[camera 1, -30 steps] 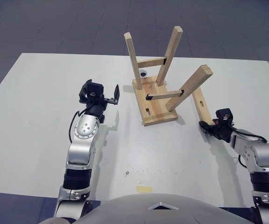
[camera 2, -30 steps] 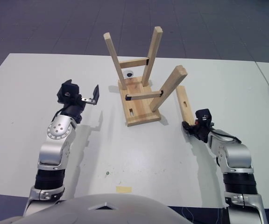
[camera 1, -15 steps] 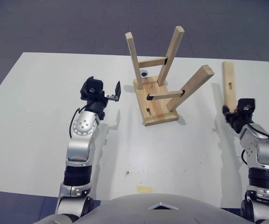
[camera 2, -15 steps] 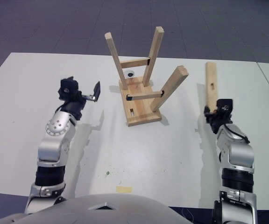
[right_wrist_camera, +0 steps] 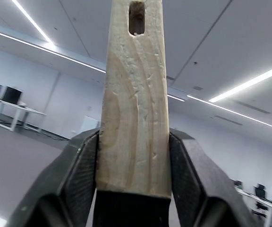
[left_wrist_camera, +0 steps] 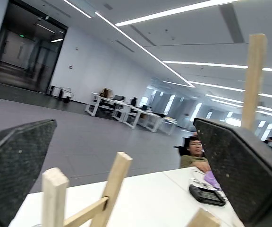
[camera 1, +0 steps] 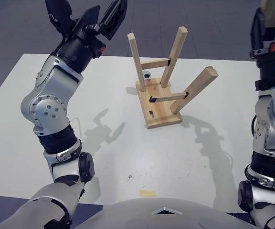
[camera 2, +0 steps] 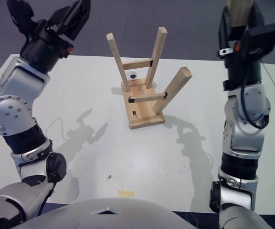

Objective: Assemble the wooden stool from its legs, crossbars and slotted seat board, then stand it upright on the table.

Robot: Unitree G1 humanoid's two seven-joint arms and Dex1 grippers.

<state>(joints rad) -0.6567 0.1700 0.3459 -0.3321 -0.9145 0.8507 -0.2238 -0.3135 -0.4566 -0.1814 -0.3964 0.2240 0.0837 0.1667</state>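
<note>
Swung both arms up high above the seat board [camera 1: 159, 114] within the last second. Picked the loose fourth leg [right_wrist_camera: 133, 118] off the table [camera 1: 42, 105] from just right of the seat board. Now holding it upright, well above and right of the seat board, clenched at its lower end in the right gripper [camera 2: 240, 26], with the mortise hole about midway along it. Left gripper [camera 1: 86, 16] spread wide and empty, high to the left of the seat board.

Probably means the last leg is in hand for fitting (not yet turned down toward the board's free near corner).

Seat board lying underside up on the table, carrying three legs [camera 1: 173, 55]. Two near-upright at its far end, joined by a crossbar [camera 1: 154, 63]. Third leaning out to the right on a second crossbar [camera 1: 168, 97].
</note>
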